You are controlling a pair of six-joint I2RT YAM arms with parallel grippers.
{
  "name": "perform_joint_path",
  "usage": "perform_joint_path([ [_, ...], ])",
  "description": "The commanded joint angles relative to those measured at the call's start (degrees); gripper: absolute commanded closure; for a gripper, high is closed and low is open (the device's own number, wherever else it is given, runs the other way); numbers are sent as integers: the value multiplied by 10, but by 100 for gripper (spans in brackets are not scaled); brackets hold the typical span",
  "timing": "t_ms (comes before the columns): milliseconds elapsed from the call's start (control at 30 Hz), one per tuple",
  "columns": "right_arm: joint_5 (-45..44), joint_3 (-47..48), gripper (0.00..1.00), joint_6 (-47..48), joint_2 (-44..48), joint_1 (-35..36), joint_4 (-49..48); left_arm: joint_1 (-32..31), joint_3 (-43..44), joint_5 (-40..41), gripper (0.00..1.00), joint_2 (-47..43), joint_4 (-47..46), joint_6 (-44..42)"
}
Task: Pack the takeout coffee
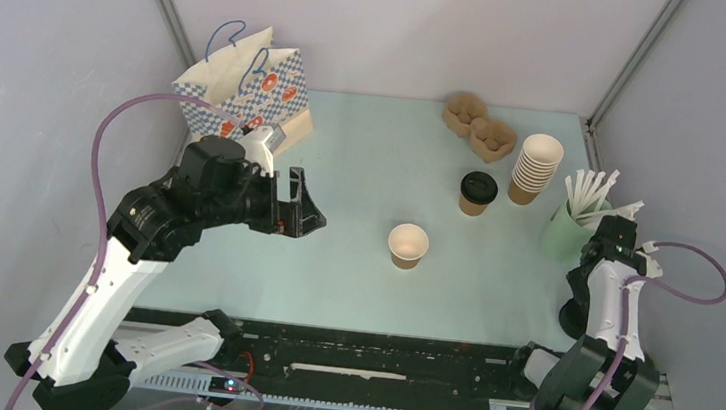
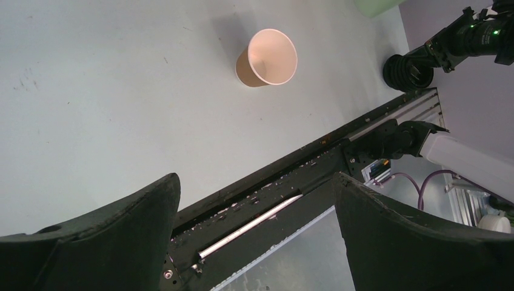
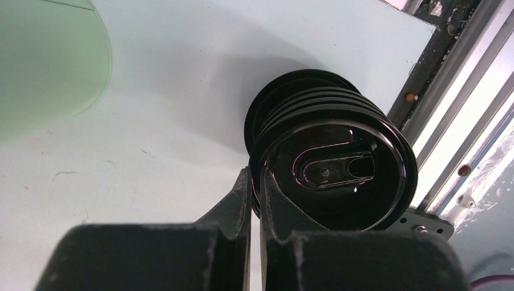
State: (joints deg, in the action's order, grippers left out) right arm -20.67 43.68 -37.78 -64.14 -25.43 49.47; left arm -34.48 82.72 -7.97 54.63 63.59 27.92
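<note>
1. The lidded cup (image 1: 478, 192) stands upright right of centre on the surface (image 1: 373, 166). The open cup (image 1: 407, 245) is nearer and left of it, apart. It looks empty and light, so we judge that a lid pressed on off-centre could tip or slide it.
2. The right tool (image 3: 254, 179) has its jaws nearly together, pinching the rim of the top lid (image 3: 336, 170) on the stack of lids (image 3: 291, 85) at the near right. With such an edge grip the lid may swing or slip, or a nested lid may come up with it.
3. The green holder (image 1: 565, 235) stands close by, so a careless lift could knock it.
4. The left tool (image 1: 307, 200) is spread wide and empty, left of the open cup. We risk a collision if both arms converge there.
5. The paper bag (image 1: 245, 83) stands far left, and its soft mouth could snag a cup.
</note>
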Motion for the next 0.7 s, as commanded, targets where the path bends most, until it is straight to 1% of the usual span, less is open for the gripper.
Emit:
perform_joint_path([
  [0,-8,7,96,6,23,-5,-6,3,0,-10,0,-7,-10,-10],
  [67,3,8,96,12,18,-14,-13,3,-3,-10,0,-8,-10,-10],
  [133,16,27,96,13,25,-26,10,3,-1,-11,0,-8,-10,-11],
  [200,10,9,96,30,52,-23,-26,3,-1,-9,0,-8,-8,-10],
  [233,18,-2,96,36,51,-28,-39,3,-4,-10,0,-9,-11,-10],
  [333,30,17,96,23,12,-37,-12,3,-5,-15,0,-7,-12,-9],
  [433,40,-5,96,35,23,-37,-55,3,-3,-13,0,-8,-12,-9],
  [467,59,-5,96,33,8,-50,-49,3,-4,-14,0,-8,-12,-10],
  [500,79,9,96,25,-2,-64,-23,3,-4,-16,0,-7,-11,-9],
  [533,76,16,96,22,1,-63,-14,3,-3,-15,0,-7,-10,-10],
  [600,48,-10,93,37,16,-42,-60,3,-5,-12,0,-10,-11,-8],
  [633,59,-10,92,40,9,-52,-60,3,-6,-14,0,-10,-12,-8],
  [667,61,2,90,33,-1,-61,-37,3,-5,-16,0,-8,-10,-9],
])
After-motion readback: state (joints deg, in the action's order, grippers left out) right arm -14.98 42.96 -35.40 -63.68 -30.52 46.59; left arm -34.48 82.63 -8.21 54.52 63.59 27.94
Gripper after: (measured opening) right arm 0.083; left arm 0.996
